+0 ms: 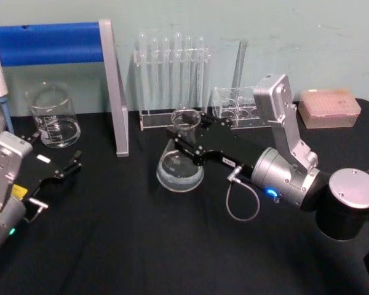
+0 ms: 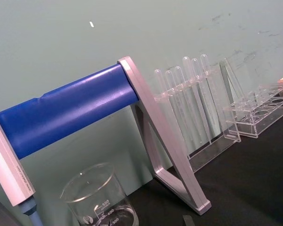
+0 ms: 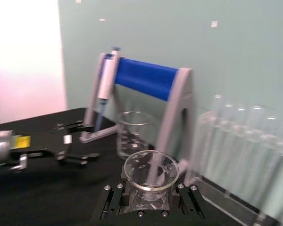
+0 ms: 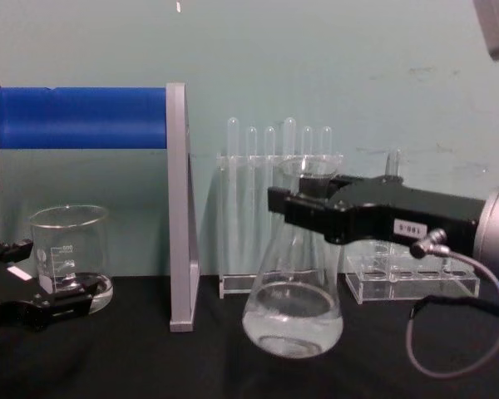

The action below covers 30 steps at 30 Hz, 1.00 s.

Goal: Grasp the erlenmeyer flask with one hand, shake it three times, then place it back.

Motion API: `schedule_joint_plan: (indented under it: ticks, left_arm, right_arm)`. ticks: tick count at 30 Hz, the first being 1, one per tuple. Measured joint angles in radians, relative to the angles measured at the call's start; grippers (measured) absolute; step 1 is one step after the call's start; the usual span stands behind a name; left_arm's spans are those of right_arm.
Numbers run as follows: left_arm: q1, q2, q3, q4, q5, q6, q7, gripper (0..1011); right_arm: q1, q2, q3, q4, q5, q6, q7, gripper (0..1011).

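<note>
Erlenmeyer flask point(image 1: 180, 169) sits at the centre of the head view, its base held up off the black table point(image 1: 141, 246). Nearer, at the lower left, the left gripper point(image 1: 55, 152) hovers above the cloth with its fingers spread, holding nothing. The right gripper point(image 4: 299, 212) reaches in from the right and pinches the flask's neck just under the rim. Farther back at the left stands a beaker point(image 1: 52, 117), and a test tube rack point(image 1: 172, 80) lines the wall at upper centre.
</note>
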State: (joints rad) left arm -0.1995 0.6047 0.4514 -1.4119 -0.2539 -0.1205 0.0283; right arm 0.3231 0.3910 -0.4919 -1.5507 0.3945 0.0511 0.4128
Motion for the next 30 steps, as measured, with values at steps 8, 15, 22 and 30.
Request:
schedule_joint_plan:
  ticks: [8,15,22,30]
  left_arm:
    - [0.000,0.000,0.000,0.000,0.000,0.000,0.000,1001]
    - [0.000,0.000,0.000,0.000,0.000,0.000,0.000,1001]
    - [0.000,0.000,0.000,0.000,0.000,0.000,0.000,1001]
    - [0.000,0.000,0.000,0.000,0.000,0.000,0.000,1001]
  right_arm:
    - [-0.027,-0.028,0.031,-0.043,-0.067,0.042,-0.120,456]
    - [-0.048,-0.048,0.048,-0.055,-0.111,0.061,-0.168,456]
    - [-0.058,-0.063,0.065,-0.060,-0.130,0.061,-0.177,456]
    - [-0.061,-0.077,0.078,-0.053,-0.142,0.062,-0.163,456]
